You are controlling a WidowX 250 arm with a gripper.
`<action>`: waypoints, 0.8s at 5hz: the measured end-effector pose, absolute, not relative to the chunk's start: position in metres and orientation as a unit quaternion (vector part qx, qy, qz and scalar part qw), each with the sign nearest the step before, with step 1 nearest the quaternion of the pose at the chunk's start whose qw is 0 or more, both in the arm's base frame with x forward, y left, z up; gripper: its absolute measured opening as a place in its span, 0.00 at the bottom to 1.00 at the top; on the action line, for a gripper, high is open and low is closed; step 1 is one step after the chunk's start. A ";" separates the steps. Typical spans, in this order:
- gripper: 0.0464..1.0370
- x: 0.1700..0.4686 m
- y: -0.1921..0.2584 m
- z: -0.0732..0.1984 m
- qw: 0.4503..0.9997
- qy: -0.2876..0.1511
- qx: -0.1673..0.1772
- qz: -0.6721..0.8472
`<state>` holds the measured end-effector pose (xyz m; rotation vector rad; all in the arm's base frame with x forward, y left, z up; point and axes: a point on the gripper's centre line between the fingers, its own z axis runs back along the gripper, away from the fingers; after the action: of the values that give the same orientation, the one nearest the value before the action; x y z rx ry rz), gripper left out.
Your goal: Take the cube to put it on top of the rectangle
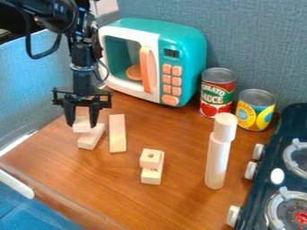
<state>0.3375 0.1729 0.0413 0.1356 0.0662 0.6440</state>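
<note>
At the left of the work surface, the black gripper points straight down, low over a pale wooden cube. The cube is right at the gripper's lower end, above or against the upper part of a light wooden rectangle. Whether the cube rests on that rectangle or is held cannot be told. A longer wooden rectangle lies just to the right. Nearer the middle front, a cube with a round hole sits on another small wooden block.
A teal toy microwave stands behind, with a red can and a yellow can to its right. A pale wooden cylinder with a wider top stands right of centre. The dark toy stove borders the right side.
</note>
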 end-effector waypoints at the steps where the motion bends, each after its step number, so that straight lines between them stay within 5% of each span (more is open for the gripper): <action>1: 0.52 0.339 0.174 0.043 0.944 0.028 0.066 0.321; 4: 0.52 0.332 0.162 0.029 0.949 0.042 0.043 0.309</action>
<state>0.3319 0.1621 0.0295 0.0872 0.0863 0.6296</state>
